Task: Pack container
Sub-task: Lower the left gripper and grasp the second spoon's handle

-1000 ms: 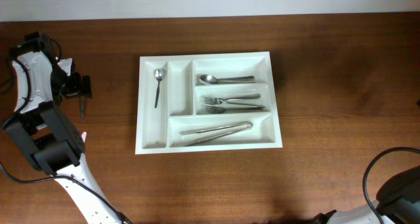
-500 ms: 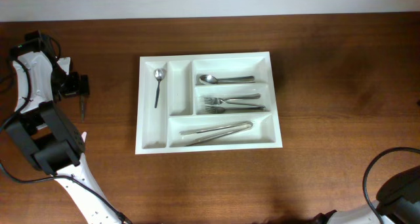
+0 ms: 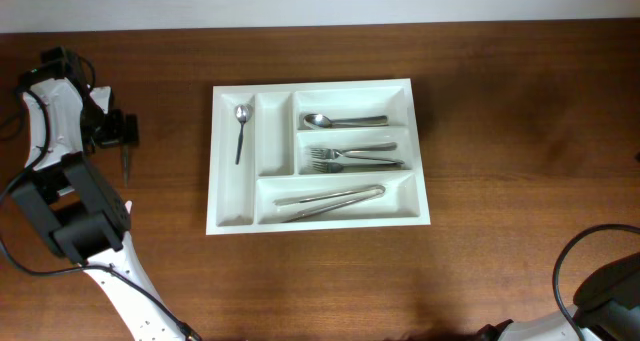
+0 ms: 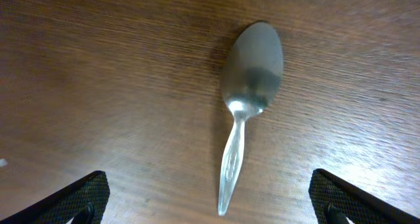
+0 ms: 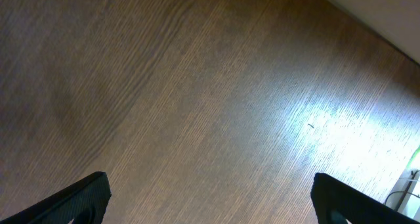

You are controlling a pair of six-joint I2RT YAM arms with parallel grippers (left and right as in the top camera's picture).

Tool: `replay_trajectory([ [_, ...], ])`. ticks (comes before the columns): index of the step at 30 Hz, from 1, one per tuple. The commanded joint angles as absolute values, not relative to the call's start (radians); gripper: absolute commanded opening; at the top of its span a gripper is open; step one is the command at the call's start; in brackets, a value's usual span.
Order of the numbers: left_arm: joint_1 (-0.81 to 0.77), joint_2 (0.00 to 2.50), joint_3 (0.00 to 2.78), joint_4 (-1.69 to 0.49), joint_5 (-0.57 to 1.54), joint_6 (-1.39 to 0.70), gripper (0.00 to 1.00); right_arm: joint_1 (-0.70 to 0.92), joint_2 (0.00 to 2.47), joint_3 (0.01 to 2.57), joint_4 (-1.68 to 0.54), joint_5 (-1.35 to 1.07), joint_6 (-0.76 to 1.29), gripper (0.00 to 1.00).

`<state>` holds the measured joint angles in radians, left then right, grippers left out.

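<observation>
The container [image 3: 420, 151], a white cutlery tray, lies in the middle of the table in the overhead view. It holds a small spoon [image 3: 240, 131], a larger spoon [image 3: 345, 121], forks [image 3: 355, 158] and tongs [image 3: 330, 201] in separate compartments. A loose metal spoon [image 4: 246, 86] lies on the wood left of the tray, seen as a dark sliver [image 3: 126, 162] from above. My left gripper [image 4: 211, 194] hovers open above its handle end, one finger on each side, not touching. My right gripper [image 5: 210, 198] stands open over bare wood.
The left arm's white links and cables [image 3: 60, 181] fill the table's left edge. The right arm's base and a black cable [image 3: 600, 281] sit at the bottom right corner. A pale wall runs along the table's far edge [image 3: 320, 21].
</observation>
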<state>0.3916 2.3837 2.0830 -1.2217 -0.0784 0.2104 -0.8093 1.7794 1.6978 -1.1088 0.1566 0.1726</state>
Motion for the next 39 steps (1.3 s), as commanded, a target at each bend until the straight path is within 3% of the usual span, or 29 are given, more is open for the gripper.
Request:
replay_trajectory([
  [1, 0.383, 2.441, 2.078, -1.222, -0.067, 0.234, 0.99, -0.812, 1.780, 1.689, -1.107, 0.162, 0.176, 0.99],
  [11, 0.379, 2.452, 2.078, -1.211, -0.067, 0.234, 1.00, -0.812, 1.780, 1.689, -1.106, 0.162, 0.176, 0.99],
  [15, 0.379, 2.455, 2.078, -1.210, -0.067, 0.234, 0.89, -0.812, 1.781, 1.689, -1.107, 0.162, 0.176, 0.99],
  [39, 0.379, 2.485, 2.078, -1.205, -0.010, 0.232, 0.89, -0.812, 1.780, 1.689, -1.107, 0.162, 0.176, 0.99],
])
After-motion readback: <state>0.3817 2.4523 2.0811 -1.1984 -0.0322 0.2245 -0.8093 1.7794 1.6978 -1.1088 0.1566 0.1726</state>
